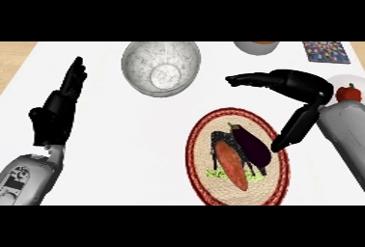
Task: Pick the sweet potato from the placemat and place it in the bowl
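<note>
White counter [143, 144] filled the view when we looked down, with a strip of wood showing at its far left corner. We counted one round woven placemat [274, 185] toward the near right side, and on it one orange sweet potato [232, 166] lying just beside one dark purple eggplant [251, 144]. One grey speckled bowl [135, 60] stood near the far edge, well apart from the placemat, with nothing in it. At the far edge we saw part of one other dish [254, 48] and one patterned card [327, 51]. One red pepper [348, 92] sat on a plate at the right edge. Our left hand [57, 113] rested open at the left, fingers straight. Our right hand [303, 89] hung above the placemat's right edge, fingers spread, holding nothing.
</note>
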Tool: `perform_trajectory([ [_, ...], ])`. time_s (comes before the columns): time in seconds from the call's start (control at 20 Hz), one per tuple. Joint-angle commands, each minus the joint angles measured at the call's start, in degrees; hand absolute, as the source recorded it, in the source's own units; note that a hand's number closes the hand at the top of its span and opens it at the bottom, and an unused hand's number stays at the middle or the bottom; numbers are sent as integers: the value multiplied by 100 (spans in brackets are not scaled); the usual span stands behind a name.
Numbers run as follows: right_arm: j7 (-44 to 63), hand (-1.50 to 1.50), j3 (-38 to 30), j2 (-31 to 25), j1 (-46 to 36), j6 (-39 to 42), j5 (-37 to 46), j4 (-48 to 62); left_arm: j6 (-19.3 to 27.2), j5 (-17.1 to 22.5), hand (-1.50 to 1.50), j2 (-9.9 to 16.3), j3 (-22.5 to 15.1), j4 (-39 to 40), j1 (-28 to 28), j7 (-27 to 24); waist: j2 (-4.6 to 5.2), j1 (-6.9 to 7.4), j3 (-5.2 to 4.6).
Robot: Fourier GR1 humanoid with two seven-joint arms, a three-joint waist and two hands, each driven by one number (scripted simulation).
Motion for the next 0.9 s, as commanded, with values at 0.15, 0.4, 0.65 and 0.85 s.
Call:
perform_trajectory([
  [0.15, -1174, -150, 994, -175, -644, 524, 1387, -156, -9, -60, 0, 7, 10, -60, -10, 165, -41, -83, -14],
  [0.4, -1636, -150, 1645, -236, -987, 493, 1760, -95, 150, -213, 0, -140, -45, 7, 61, 179, -47, -166, -23],
  [0.65, -1846, -150, 2440, -127, -1000, 83, 2224, -189, 137, -180, 0, -78, 113, -112, 289, 108, -89, -219, -28],
  [0.85, -2036, -150, 2986, -260, -966, -268, 2683, -273, 113, -205, 0, -125, 146, -131, 142, 278, -109, -327, -29],
])
